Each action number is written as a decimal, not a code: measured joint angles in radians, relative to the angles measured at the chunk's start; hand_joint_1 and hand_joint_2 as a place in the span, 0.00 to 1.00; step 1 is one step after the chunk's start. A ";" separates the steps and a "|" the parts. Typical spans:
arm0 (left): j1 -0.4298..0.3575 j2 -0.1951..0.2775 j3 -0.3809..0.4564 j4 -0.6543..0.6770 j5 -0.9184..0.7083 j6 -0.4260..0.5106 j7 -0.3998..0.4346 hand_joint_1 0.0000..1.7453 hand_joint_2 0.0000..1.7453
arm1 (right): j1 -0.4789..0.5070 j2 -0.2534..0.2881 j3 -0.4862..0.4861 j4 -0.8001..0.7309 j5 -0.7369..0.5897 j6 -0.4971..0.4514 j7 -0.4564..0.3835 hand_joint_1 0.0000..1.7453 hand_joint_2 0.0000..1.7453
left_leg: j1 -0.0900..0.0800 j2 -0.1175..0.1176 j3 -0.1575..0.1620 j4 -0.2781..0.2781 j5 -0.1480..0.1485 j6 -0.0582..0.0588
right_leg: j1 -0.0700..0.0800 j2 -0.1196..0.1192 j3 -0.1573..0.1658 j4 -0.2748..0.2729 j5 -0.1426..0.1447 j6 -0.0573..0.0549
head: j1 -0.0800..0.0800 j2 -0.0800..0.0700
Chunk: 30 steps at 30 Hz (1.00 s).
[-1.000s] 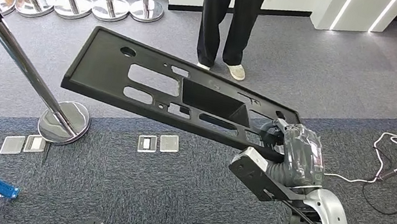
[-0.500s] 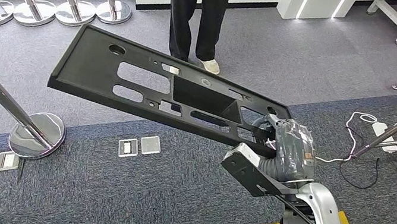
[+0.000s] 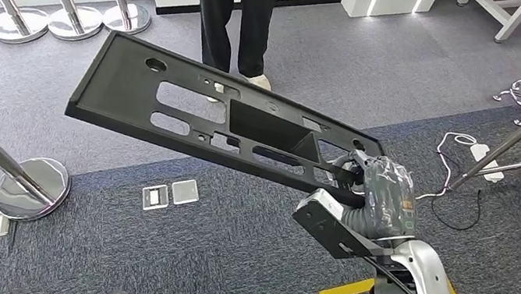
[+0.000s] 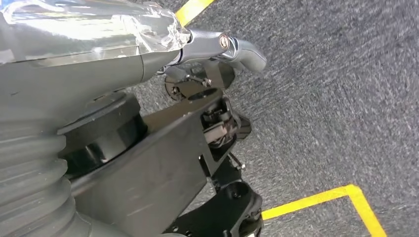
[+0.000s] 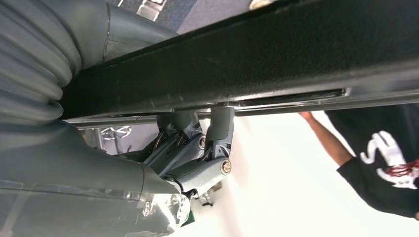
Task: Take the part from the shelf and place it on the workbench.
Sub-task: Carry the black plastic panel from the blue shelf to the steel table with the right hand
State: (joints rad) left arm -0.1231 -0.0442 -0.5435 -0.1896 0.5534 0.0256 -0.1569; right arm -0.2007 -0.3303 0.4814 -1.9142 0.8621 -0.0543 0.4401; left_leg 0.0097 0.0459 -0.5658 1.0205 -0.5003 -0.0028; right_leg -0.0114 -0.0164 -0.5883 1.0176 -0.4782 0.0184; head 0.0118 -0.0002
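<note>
view swung right – fingers [image 3: 355, 164] around part [image 3: 200, 110]

Grey carpet floor [image 3: 425, 86], chrome stanchions [image 3: 31, 178]

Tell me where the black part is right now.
In the head view the black part is held up over the carpet by the right hand at its right end, stretching left toward the person's legs.
</note>
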 joint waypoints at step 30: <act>-0.008 0.001 0.000 0.000 -0.009 0.011 -0.002 0.00 1.00 | -0.009 0.008 0.000 0.001 0.003 0.000 -0.001 1.00 1.00 | -0.003 0.003 0.002 0.000 0.000 0.003 | 0.001 -0.011 -0.005 0.004 0.002 0.004 | -0.014 0.000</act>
State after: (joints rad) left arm -0.1309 -0.0433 -0.5434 -0.1896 0.5447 0.0362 -0.1587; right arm -0.2098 -0.3225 0.4814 -1.9135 0.8652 -0.0542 0.4388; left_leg 0.0071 0.0488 -0.5642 1.0208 -0.5002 0.0007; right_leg -0.0103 -0.0275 -0.5934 1.0215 -0.4760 0.0228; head -0.0022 0.0000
